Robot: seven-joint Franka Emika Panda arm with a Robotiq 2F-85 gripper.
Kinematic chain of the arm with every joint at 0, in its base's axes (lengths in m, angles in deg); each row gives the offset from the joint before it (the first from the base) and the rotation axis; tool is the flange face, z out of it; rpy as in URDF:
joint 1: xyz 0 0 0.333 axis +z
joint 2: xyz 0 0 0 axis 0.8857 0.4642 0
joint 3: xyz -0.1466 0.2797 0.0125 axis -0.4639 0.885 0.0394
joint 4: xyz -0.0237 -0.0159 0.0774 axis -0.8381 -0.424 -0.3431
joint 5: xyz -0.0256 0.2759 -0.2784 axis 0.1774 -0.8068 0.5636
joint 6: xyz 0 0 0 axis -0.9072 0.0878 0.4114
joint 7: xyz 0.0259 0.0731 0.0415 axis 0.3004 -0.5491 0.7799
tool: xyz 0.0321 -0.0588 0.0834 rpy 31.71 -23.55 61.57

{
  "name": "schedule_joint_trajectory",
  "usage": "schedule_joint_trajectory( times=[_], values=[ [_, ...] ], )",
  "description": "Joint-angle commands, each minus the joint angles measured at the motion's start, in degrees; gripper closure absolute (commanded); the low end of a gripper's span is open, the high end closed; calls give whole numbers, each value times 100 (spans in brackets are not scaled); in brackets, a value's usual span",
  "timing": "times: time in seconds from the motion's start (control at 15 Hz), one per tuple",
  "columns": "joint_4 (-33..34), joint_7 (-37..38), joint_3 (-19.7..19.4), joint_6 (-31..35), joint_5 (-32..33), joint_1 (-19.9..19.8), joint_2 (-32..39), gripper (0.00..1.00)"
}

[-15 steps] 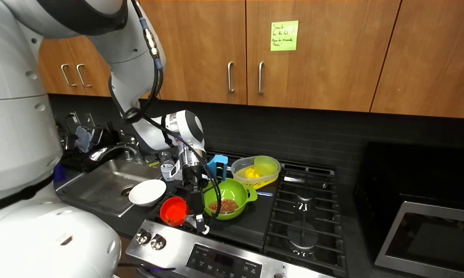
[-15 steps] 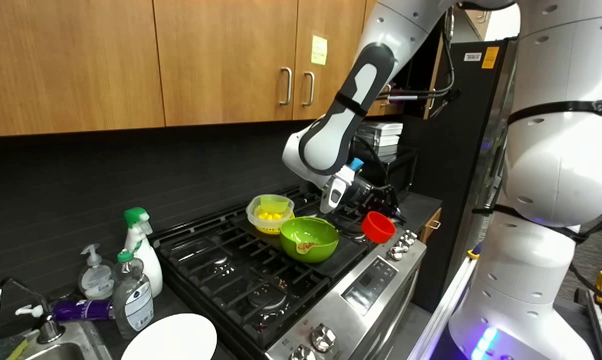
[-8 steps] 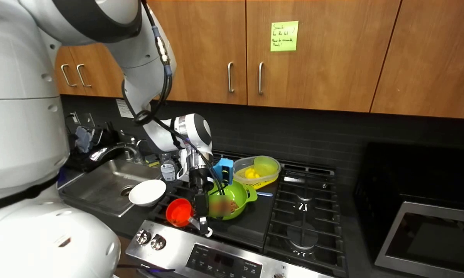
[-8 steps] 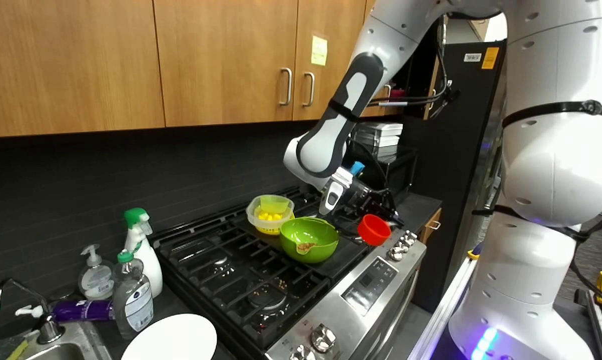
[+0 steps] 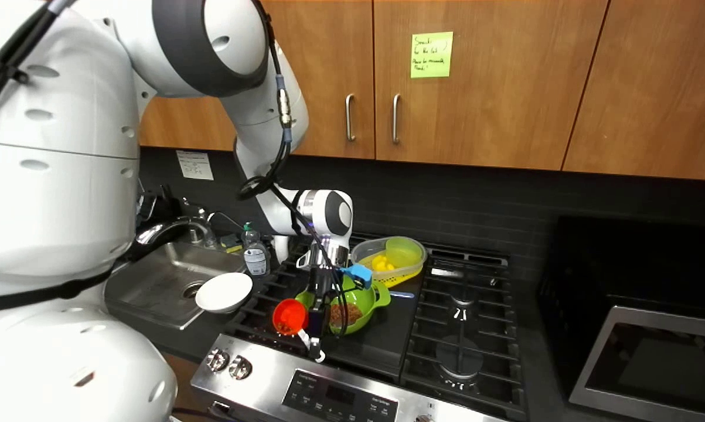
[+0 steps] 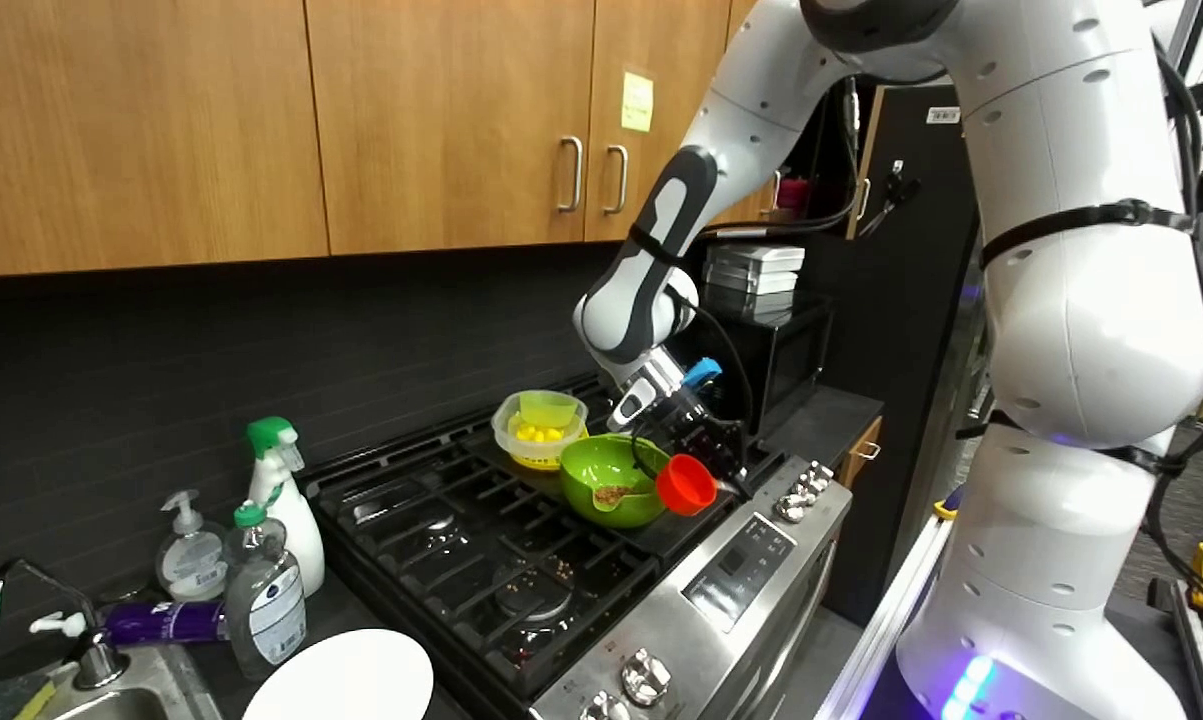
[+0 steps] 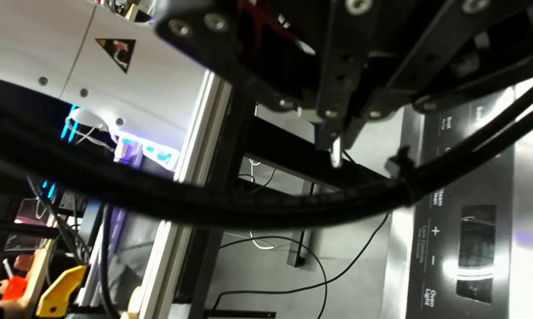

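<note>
My gripper (image 5: 314, 349) is shut on the pale handle (image 5: 303, 337) of a red cup (image 5: 289, 315). In the wrist view the gripper (image 7: 337, 141) comes in from the top, its fingers together around the handle's light tip (image 7: 336, 157); the cup itself is hidden there. Some brown bits lie inside the cup. A green bowl (image 5: 368, 292) with brown grains (image 5: 345, 315) in it stands on the stove, partly behind my gripper. In an exterior view the red cup (image 6: 686, 485) overlaps the near rim of the green bowl (image 6: 616, 462); contact cannot be told.
A clear and yellow container (image 5: 361, 253) with yellow things stands behind the bowl. Black grates (image 6: 461, 530) cover the stove, with knobs (image 6: 646, 675) along its front. A white dish (image 5: 223, 292) and bottles (image 6: 271, 600) stand near the sink (image 5: 153, 281). A cable (image 7: 248, 208) loops below the gripper.
The arm has carried the red cup toward the green bowl: rightward in an exterior view, leftward and a little down in an exterior view. The gripper has stayed shut; bowl and container have not moved.
</note>
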Motion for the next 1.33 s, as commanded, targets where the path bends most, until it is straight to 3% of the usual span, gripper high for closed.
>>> schedule_joint_trajectory(
  times=[0.0,0.47,0.8,1.27],
  values=[
    [273,-57,-22,249,-343,-172,289,99],
    [345,-53,24,413,-449,-221,296,99],
    [69,-26,214,563,-468,-65,-116,99],
    [-230,86,197,198,-276,150,-957,99]
  ],
)
